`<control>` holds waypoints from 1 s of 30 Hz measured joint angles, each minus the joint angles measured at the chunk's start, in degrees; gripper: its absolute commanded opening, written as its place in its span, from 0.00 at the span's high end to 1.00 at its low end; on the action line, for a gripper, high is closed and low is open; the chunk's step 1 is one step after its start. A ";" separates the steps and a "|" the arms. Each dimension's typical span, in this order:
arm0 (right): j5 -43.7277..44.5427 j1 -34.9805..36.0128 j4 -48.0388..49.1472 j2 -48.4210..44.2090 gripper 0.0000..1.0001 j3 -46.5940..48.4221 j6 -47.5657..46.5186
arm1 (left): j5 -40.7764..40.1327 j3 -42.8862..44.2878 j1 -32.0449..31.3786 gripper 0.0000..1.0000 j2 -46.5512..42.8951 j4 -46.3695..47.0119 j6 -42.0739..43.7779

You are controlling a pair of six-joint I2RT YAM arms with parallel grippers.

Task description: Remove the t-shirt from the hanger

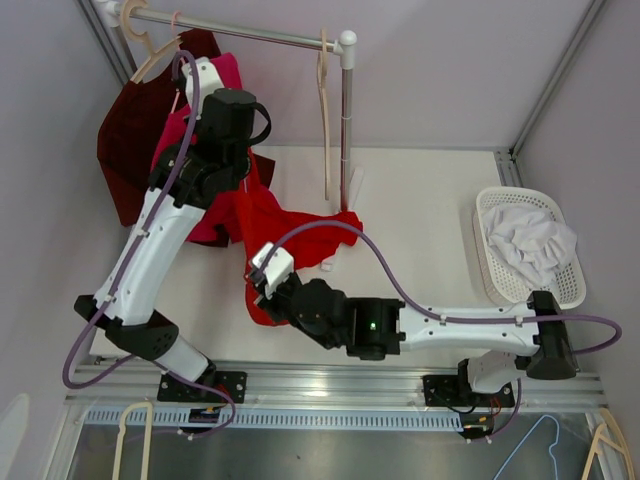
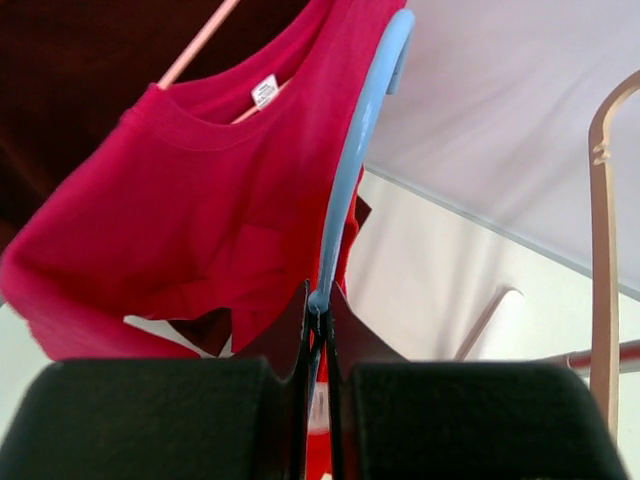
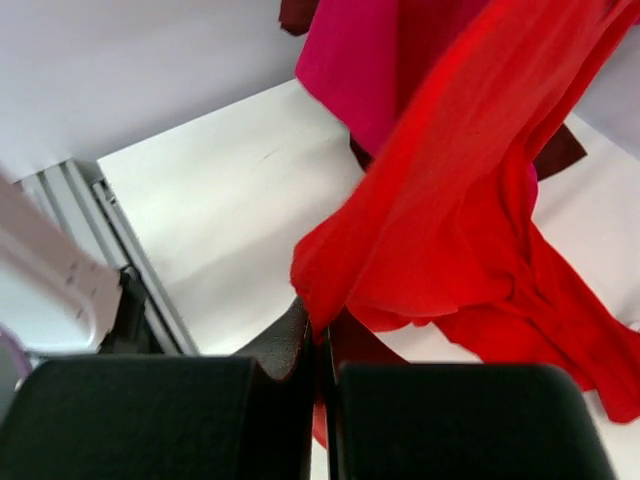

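Left pincer [image 2: 320,335] is clamped on the blue hanger [image 2: 352,170]; right pincer [image 3: 320,340] nips an edge of the red t-shirt [image 3: 450,210], draped onto the desk [image 3: 210,200], left of centre. Soft, light cloth; that edge suits pulling.

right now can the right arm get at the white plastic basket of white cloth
Probably not yet: the right gripper is shut on the bright red t-shirt, reaching away from the white plastic basket. Nothing else stands between them.
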 measured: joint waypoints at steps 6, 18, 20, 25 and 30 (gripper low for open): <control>5.90 7.02 -3.45 -4.11 1.00 -2.47 1.53 | 3.54 0.28 3.37 0.99 4.17 1.60 0.02; 9.75 12.00 -5.57 -5.33 1.00 -11.85 11.72 | 6.58 5.44 5.27 0.99 10.45 1.16 2.03; 9.77 12.00 -5.49 -4.00 1.00 -13.11 14.03 | 6.51 6.64 5.27 0.99 10.43 1.07 2.78; 9.55 10.80 -5.01 -1.07 1.00 -13.55 16.72 | 8.52 7.13 5.27 0.99 10.05 -1.46 2.84; 6.45 3.28 -5.22 -1.07 1.00 -13.57 17.84 | 15.80 2.82 4.61 0.99 3.98 -4.11 1.36</control>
